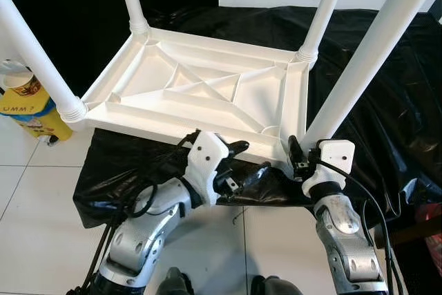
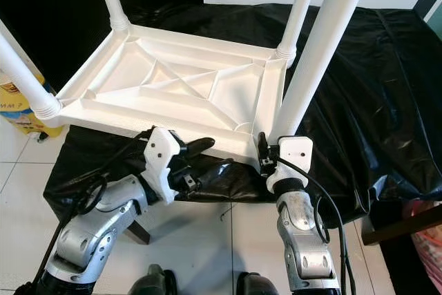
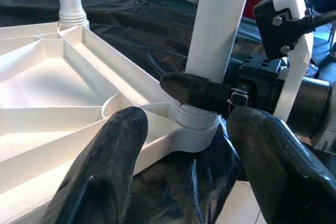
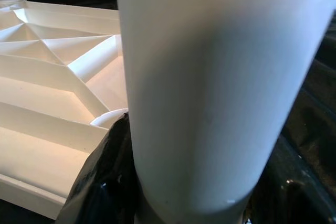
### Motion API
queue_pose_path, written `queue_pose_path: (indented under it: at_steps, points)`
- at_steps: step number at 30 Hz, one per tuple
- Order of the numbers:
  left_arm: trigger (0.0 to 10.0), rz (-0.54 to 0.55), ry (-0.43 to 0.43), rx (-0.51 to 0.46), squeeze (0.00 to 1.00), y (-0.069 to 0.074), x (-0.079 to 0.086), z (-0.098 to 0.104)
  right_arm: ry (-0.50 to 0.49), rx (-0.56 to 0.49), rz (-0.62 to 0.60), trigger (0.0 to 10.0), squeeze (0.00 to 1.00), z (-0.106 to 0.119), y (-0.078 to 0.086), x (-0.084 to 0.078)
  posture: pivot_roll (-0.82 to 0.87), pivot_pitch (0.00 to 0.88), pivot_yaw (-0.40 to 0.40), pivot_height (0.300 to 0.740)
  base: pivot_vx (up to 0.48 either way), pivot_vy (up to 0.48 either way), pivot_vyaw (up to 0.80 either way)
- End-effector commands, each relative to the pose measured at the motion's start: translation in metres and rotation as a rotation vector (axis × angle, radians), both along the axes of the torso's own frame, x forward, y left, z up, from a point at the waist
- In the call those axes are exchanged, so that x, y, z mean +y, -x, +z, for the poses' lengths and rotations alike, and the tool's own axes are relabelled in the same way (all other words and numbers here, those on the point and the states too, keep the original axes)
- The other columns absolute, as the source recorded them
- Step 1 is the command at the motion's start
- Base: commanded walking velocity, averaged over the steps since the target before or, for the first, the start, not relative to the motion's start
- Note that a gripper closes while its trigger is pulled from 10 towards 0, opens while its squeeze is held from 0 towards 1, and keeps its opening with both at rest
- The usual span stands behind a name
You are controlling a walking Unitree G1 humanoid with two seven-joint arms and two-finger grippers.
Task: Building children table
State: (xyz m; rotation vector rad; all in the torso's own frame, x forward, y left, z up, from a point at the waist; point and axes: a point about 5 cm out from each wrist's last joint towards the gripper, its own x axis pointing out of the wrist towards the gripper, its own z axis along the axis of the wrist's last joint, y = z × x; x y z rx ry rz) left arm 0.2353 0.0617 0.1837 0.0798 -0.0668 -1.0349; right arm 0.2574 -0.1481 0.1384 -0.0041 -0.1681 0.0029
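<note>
Both grippers sit at the near corner of the upturned table; right gripper clamps the near leg; left gripper spread, holding nothing.

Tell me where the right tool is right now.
Right tool is clamped on the near-right leg at its base, beside the upturned tabletop's corner.

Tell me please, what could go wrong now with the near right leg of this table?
The right gripper is clamped on the near right leg low at its base, so the long leg could tilt or cross-thread in its socket. The upside-down tabletop lies on loose black sheeting and may slide, since the open left gripper holds nothing.
</note>
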Motion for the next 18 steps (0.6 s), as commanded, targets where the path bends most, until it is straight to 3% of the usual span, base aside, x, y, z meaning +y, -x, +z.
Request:
queue_pose_path:
  at_steps: [1,2,11,12,18]
  points:
    - [10.0,0.005,-0.01,-0.006,0.0,-0.001,-0.002,-0.001,0.044,-0.021,-0.043,10.0,0.17,0.001,0.002,-0.011,-0.02,0.075,-0.036,0.74,0.0,0.0,0.0]
    - [10.0,0.016,0.008,0.002,0.0,-0.002,-0.005,0.0,0.026,-0.029,-0.018,10.0,1.0,0.002,0.001,-0.011,-0.01,0.077,-0.037,0.74,0.0,0.0,0.0]
    - [10.0,0.052,0.002,-0.026,0.0,-0.003,-0.006,0.0,-0.025,-0.05,0.08,10.0,1.0,0.007,0.0,-0.017,-0.01,0.077,-0.044,0.74,0.0,0.0,0.0]
    - [10.0,0.054,0.005,-0.02,0.0,-0.005,-0.006,0.0,-0.024,-0.051,0.107,10.0,0.03,0.008,0.0,-0.019,-0.01,0.075,-0.047,0.74,0.0,0.0,0.0]
    - [10.0,0.061,0.012,-0.008,0.0,-0.007,-0.006,-0.001,-0.009,-0.046,0.178,10.0,0.0,0.007,-0.002,-0.023,-0.01,0.072,-0.045,0.74,0.0,0.0,0.0]
